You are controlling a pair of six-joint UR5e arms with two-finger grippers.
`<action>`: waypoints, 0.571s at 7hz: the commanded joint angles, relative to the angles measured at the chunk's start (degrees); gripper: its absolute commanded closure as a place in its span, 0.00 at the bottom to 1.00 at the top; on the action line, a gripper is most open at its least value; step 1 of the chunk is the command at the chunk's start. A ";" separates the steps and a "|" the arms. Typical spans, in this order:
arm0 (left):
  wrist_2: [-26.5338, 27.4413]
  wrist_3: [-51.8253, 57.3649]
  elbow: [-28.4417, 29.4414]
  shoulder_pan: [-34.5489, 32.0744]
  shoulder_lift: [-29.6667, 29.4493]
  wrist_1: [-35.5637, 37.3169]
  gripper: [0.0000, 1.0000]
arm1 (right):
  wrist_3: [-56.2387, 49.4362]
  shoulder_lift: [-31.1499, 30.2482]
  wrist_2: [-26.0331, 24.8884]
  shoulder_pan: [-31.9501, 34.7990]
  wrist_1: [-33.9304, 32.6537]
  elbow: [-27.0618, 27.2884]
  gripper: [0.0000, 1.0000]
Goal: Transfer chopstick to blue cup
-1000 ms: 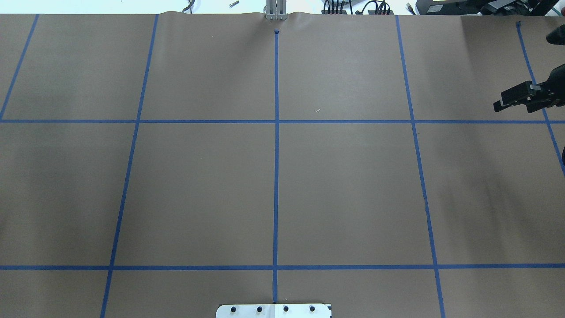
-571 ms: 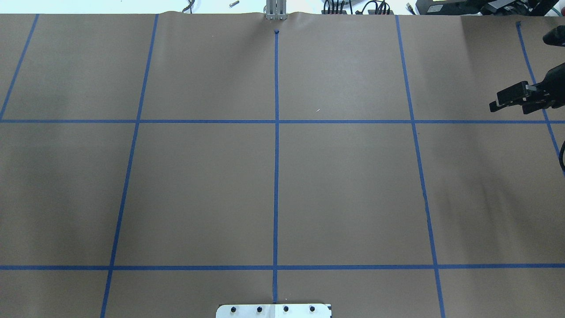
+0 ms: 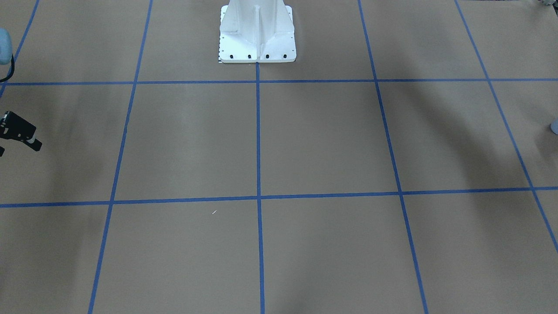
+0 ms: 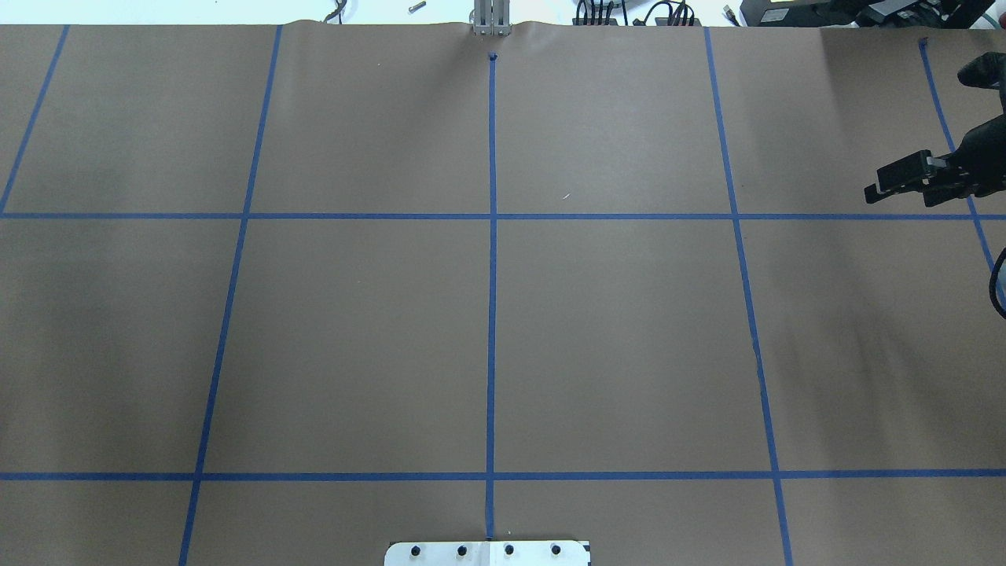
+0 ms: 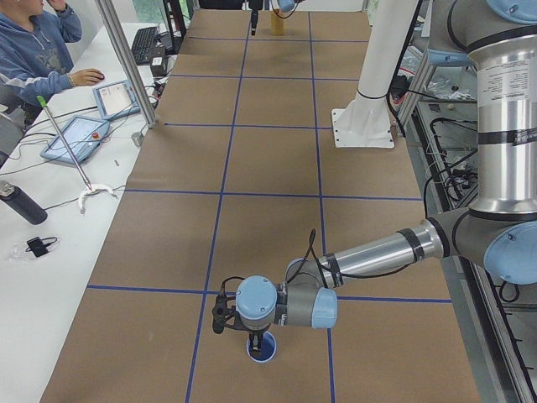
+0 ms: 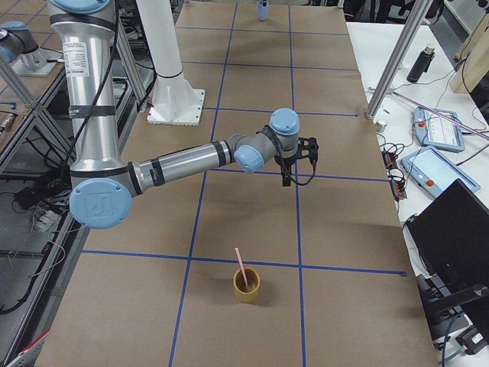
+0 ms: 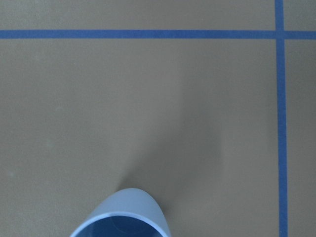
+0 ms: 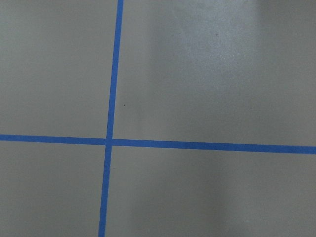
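Note:
The pale pink chopstick [image 6: 241, 267] stands tilted in a tan cup [image 6: 247, 287] at the table's right end; that cup also shows far off in the exterior left view [image 5: 277, 22]. The blue cup [image 5: 262, 349] stands at the table's left end and fills the bottom edge of the left wrist view [image 7: 121, 217]. My left gripper [image 5: 255, 339] hangs right over the blue cup; I cannot tell whether it is open or shut. My right gripper [image 4: 900, 196] is open and empty, well short of the tan cup, and also shows in the front-facing view [image 3: 18, 148].
Brown paper with a blue tape grid [image 4: 493, 216] covers the table. The white robot pedestal [image 3: 257, 35] stands at the robot's side. A side table with tablets [image 5: 75, 138], a bottle [image 5: 21, 203] and an operator [image 5: 33, 42] runs along the far edge.
My right gripper has moved a little to the left in the overhead view. Nothing else has changed there.

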 commanded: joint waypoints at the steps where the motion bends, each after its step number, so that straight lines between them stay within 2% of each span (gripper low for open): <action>1: -0.25 -1.44 -1.46 0.26 1.66 -0.43 0.02 | 0.01 0.12 -1.10 -0.04 0.02 -0.40 0.00; 4: -0.25 -1.36 -1.20 0.96 2.10 -0.43 0.03 | -0.08 0.21 -1.71 -0.04 -0.06 -0.93 0.00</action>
